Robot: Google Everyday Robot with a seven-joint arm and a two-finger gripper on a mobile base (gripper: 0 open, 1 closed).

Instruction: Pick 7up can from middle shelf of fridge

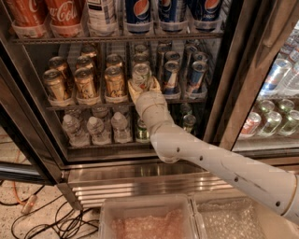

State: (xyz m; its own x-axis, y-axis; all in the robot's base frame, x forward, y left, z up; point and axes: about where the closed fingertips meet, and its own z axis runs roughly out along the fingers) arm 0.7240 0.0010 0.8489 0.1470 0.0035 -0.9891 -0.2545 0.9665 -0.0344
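Observation:
The 7up can (141, 74), whitish-silver with a silver top, stands at the front of the middle shelf (93, 105) of the fridge (140, 179). My gripper (143, 87) reaches into the fridge from the lower right. Its tan fingers (132, 89) sit on either side of the can's lower half and close against it. The can stands upright on the shelf. The white arm hides the can's lower label.
Gold-brown cans (85, 83) stand left of the 7up can, blue-silver cans (170, 77) right. Soda cans above, water bottles (96, 128) and a green can (141, 131) below. Black door frame (229, 70) at right. Clear bins (149, 219) in front, cables (28, 205) on the floor.

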